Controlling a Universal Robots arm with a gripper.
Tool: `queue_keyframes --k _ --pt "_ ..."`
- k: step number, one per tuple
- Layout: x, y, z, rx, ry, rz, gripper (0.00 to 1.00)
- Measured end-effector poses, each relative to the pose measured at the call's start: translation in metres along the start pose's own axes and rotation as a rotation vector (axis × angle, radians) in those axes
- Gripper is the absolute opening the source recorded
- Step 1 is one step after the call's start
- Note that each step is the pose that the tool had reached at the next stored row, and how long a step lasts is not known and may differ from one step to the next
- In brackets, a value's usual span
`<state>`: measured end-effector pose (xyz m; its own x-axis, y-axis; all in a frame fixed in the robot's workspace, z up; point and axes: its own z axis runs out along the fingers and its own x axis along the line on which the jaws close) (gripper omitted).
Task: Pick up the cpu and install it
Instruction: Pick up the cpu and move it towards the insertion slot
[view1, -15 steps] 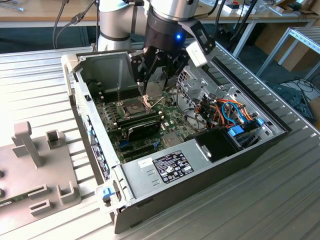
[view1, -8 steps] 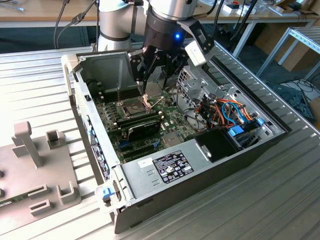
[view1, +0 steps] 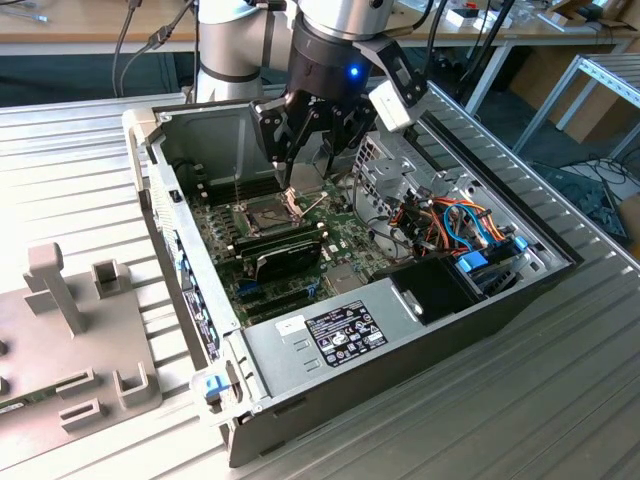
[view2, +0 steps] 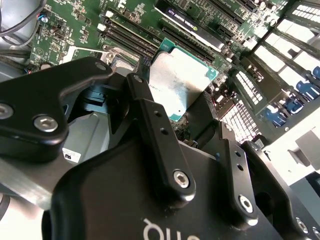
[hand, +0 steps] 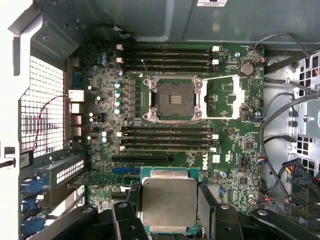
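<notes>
The cpu (hand: 169, 200), a small square chip with a dull silver top and a green rim, is clamped between my gripper's (hand: 167, 212) black fingers (hand: 206, 207). The second wrist view shows the cpu (view2: 180, 82) tilted in the gripper (view2: 172, 102), above the green motherboard (view2: 75, 30). In the exterior view my gripper (view1: 305, 150) hangs inside the open computer case, a little above the board. The cpu socket (hand: 173, 98) lies empty with its metal frame swung open. It sits apart from the held chip, beyond a row of memory slots (hand: 167, 137).
The case walls (view1: 190, 260) surround the board. A long black card (view1: 285, 258) lies near the socket (view1: 262, 213), with the power supply (view1: 345, 330) in front. Orange and blue cables (view1: 465, 230) fill the case's side on the exterior view's right. A grey fixture (view1: 70, 330) stands outside.
</notes>
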<state>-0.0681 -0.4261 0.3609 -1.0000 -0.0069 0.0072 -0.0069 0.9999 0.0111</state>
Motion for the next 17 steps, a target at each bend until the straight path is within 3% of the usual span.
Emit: queue_keyframes --k 9,12,15,17 --pt "0.0000 0.0001 0.0000 0.0000 -0.0001 0.000 0.55" --pt "-0.0006 0.0104 0.0026 0.0000 -0.0001 0.000 0.55" --pt "-0.0023 0.0150 0.0052 0.0000 0.0000 0.000 0.55" --pt "-0.0044 0.0213 0.0083 -0.0001 0.0000 0.000 0.55"
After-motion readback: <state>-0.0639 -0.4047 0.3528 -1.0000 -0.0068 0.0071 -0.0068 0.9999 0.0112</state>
